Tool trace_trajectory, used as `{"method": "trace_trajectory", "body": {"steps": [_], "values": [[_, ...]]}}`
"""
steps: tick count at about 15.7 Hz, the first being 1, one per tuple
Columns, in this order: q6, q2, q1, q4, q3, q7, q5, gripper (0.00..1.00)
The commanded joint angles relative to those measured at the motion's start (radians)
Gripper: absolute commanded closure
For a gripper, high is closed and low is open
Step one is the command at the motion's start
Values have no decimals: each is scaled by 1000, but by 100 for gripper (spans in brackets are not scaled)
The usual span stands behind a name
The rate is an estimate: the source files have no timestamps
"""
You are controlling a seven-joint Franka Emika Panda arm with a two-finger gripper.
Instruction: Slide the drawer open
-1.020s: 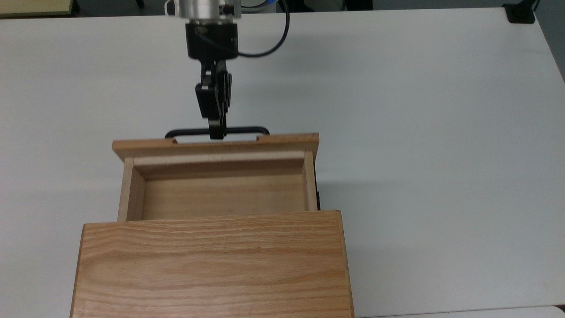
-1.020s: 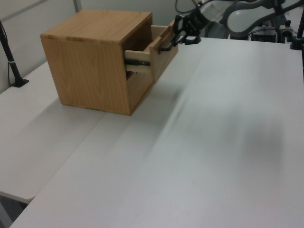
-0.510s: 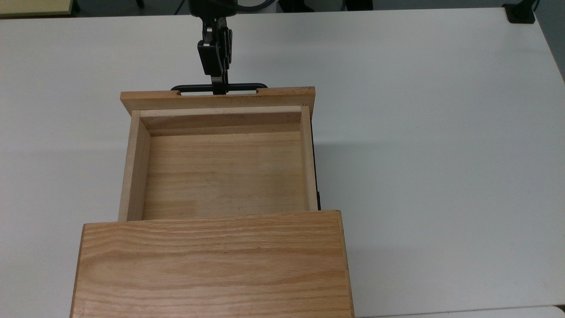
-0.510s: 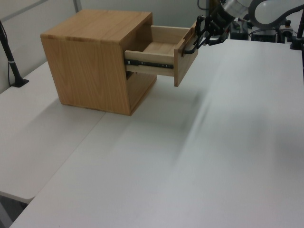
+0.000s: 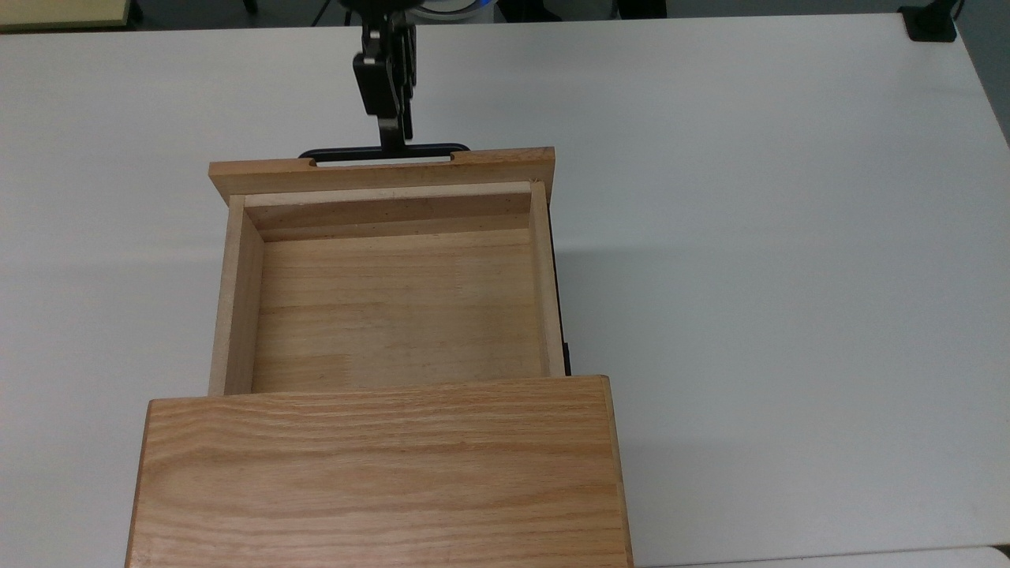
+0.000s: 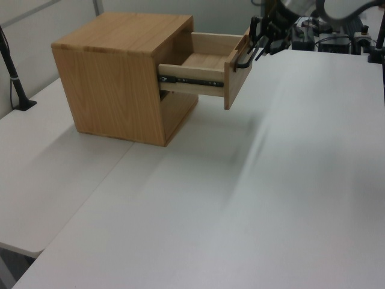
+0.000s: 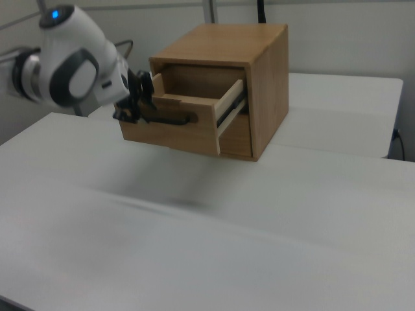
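**Drawer pulled far out of an oak cabinet on a white table**

White tabletop point(image 5: 789, 276) filled most of the scene, with a seam between two joined table sections visible in the left view. On it stood an oak cabinet point(image 6: 114, 90), a box with bold grain on its top slab point(image 5: 379, 473).

From the cabinet's front, the drawer point(image 5: 394, 308) stood pulled out most of its length, hanging above the table on a dark metal side rail point(image 6: 189, 80). Its pale plank floor and side walls lay open to the top view, with nothing inside. In the top view the drawer ran from the cabinet toward the far edge of the table, its wide front panel point(image 5: 383, 171) farthest away.

A thin black bar handle point(image 5: 384, 151) ran along the outer face of that panel. The gripper point(image 5: 393, 138) reached in from the far side, its black fingers point(image 5: 387, 87) opening at the middle of the handle. In the right view, the white robot arm point(image 7: 71, 65) sat at the right view's left, with the gripper point(image 7: 133, 103) against the drawer front.
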Motion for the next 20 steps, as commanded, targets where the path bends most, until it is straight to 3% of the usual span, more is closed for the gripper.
{"method": "trace_trajectory", "body": {"steps": [1,4,7,14,17,20], "values": [[-242,-22,-1,151,-8,-9,6,10],[-466,-19,-1,282,-8,-165,-22,10],[-601,-16,1,350,-8,-372,-23,10],[-761,15,10,365,-1,-893,-27,10],[-836,29,14,367,3,-1123,-72,11],[-855,66,57,373,3,-1227,-160,10]]}}
